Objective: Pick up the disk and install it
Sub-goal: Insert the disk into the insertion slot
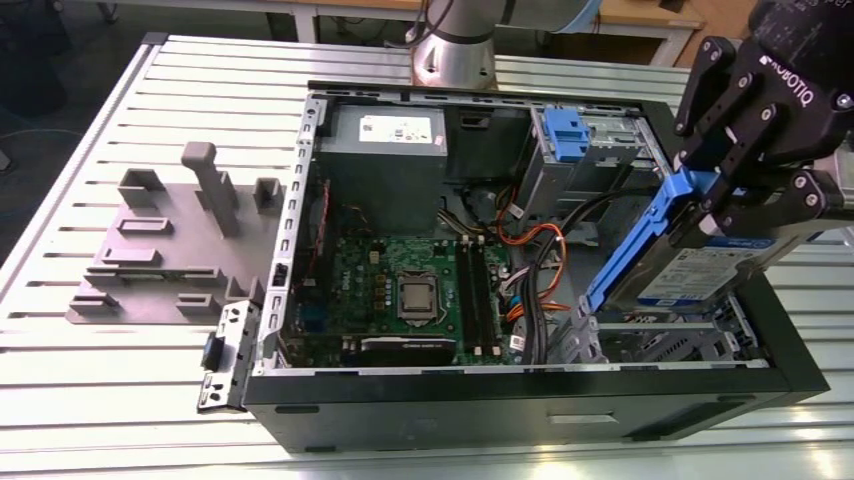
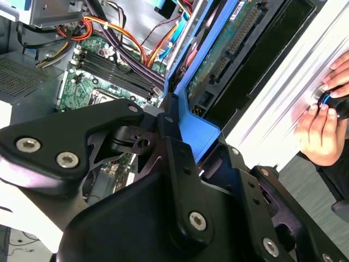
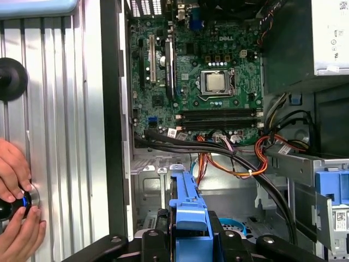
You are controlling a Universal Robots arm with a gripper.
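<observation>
The disk (image 1: pixel 694 275) is a silver drive with a blue-and-white label, framed by blue carrier rails (image 1: pixel 641 240). It hangs tilted over the front corner of the open computer case (image 1: pixel 534 395), at the exterior view's right. My gripper (image 1: pixel 738 215) is shut on its upper end. The second wrist view shows the disk's green circuit side (image 2: pixel 218 60) and the blue carrier (image 2: pixel 196 128) running out from between the black fingers (image 2: pixel 174 164). In the first wrist view the blue carrier (image 3: pixel 188 210) points down over an empty metal drive bay (image 3: pixel 158 191).
The case holds a green motherboard (image 1: pixel 414 290), a grey power-supply box (image 1: pixel 387 150), cable bundles (image 1: pixel 534 250) and a second blue bracket (image 1: pixel 567 135) at the back. A grey fixture (image 1: pixel 174 250) stands on the slatted table (image 1: pixel 107 370). A person's hands (image 3: pixel 16 218) rest on a knob beside the case.
</observation>
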